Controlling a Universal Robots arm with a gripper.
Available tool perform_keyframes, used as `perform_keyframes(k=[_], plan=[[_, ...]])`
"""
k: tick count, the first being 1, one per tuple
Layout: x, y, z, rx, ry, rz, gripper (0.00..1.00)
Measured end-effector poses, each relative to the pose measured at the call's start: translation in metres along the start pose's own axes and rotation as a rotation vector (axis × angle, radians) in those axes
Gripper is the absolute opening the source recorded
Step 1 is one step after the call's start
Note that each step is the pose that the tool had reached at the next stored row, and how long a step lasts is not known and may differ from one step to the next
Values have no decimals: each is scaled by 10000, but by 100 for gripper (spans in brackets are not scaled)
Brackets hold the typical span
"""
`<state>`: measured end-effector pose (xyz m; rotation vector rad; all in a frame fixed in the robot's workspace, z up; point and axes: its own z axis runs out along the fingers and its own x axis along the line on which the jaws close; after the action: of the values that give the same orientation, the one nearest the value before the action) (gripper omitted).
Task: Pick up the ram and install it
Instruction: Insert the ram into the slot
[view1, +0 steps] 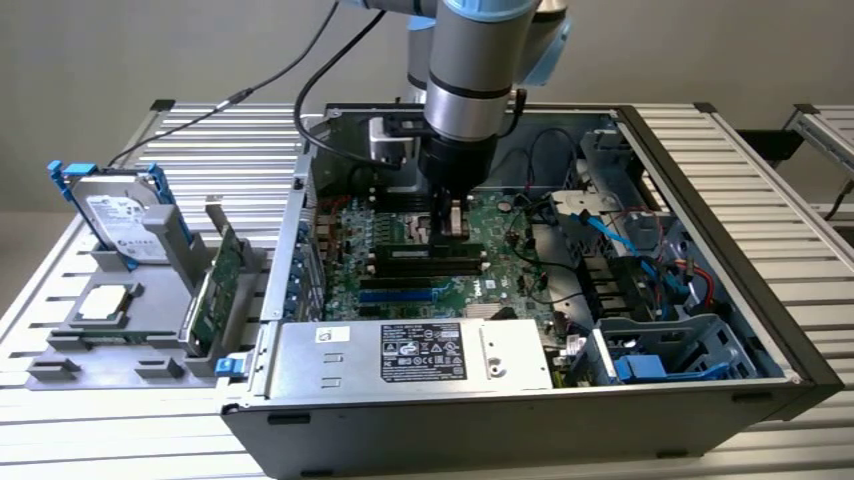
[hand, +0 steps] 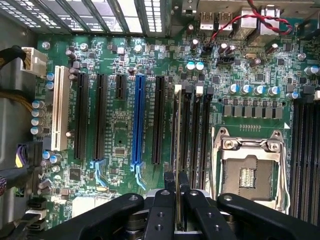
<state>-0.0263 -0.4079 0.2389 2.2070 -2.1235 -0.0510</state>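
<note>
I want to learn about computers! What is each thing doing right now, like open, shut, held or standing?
ram: held on edge, lined up along the memory slots; seated or not, cannot tell.
fingers: shut on the ram.
computer case: lying on its side, open.
hard drive: standing upright in the grey holder, outside the case.
green card: standing on edge in the same holder.

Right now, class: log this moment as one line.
gripper: shut on ram | ram: on edge at memory slots, seating unclear | site: motherboard
</note>
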Motion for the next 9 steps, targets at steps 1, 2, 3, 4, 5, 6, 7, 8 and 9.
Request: perform_keyframes(k=[1, 2, 3, 4, 5, 6, 7, 8, 9], plan=[[0, 0, 3, 0, 1, 0, 14], [1, -1, 6, -1, 1, -1, 14], [1, -4, 10, 0, 0, -4, 14], [0, -7, 17, 1, -1, -5, 14], [0, -9, 24, 1, -1, -6, 14], [0, -10, 31, 1, 0, -5, 14], [0, -11, 42, 0, 1, -5, 14], [0, -12, 55, 0, 1, -5, 14], [0, -13, 68, 0, 3, -5, 14]])
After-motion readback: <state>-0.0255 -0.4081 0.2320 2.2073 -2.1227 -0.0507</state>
